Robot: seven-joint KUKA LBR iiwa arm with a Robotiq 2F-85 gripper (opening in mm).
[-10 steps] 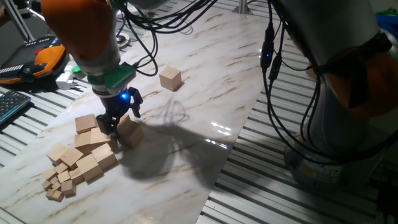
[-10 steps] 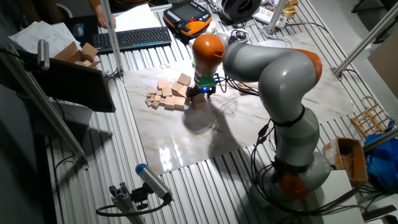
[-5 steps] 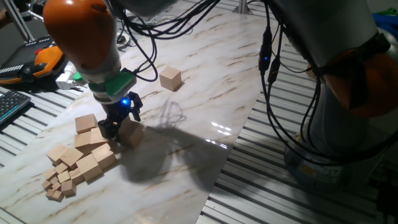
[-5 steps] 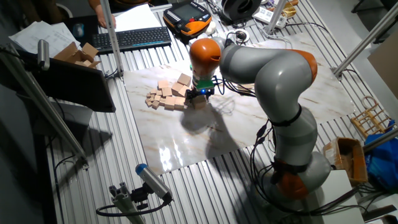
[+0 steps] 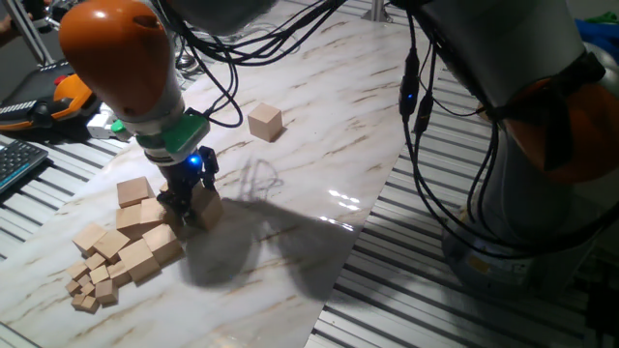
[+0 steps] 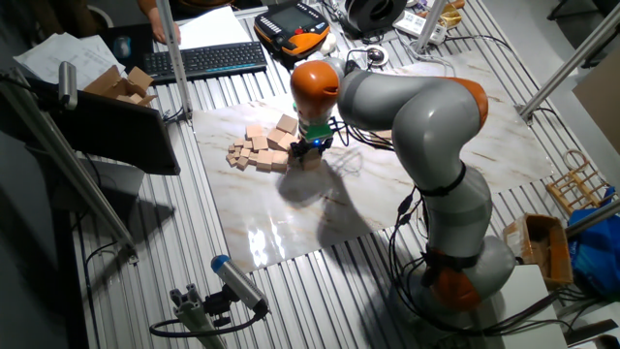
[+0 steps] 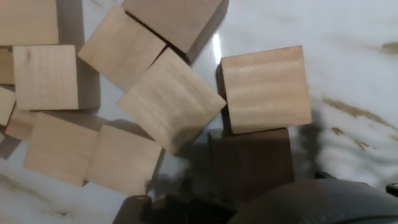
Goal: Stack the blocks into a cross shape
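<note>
The gripper (image 5: 187, 197) sits low over a block (image 5: 204, 206) at the right edge of the pile of blocks (image 5: 135, 237) on the marble table (image 5: 319, 145); whether it grips cannot be told. Another block (image 5: 264, 122) lies well apart.

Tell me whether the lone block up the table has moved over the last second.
No. The lone block keeps the same place against the marble veining of the table. Only the pincer has shifted beside the cluster.
</note>
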